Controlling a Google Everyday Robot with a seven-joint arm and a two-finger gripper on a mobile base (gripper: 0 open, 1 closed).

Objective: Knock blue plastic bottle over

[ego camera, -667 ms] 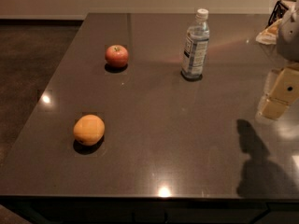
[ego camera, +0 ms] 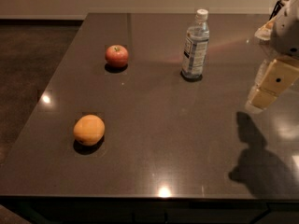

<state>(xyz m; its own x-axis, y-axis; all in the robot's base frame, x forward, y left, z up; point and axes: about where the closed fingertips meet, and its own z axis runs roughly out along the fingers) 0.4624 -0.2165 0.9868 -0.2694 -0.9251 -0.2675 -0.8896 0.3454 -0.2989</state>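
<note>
Camera view: seeing bottle [ego camera: 195, 45] standing upright on desk [ego camera: 177, 139] toward far edge, right of centre, cap on. Noting gripper [ego camera: 268, 88] hanging at right edge, well apart from bottle, touching nothing; spread or pressed together, cannot tell. Logging apple [ego camera: 117, 56] left of bottle, orange [ego camera: 88, 129] toward near-left corner.

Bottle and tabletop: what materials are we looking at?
Blue plastic bottle: looks like thin clear plastic with a bluish tint. The body is see-through, with a white cap and a printed label. Table: dark and polished, either stone or laminate, can't tell which; the bright light glints show a glossy finish. Gripper hangs at the right edge, apart from the bottle.
</note>
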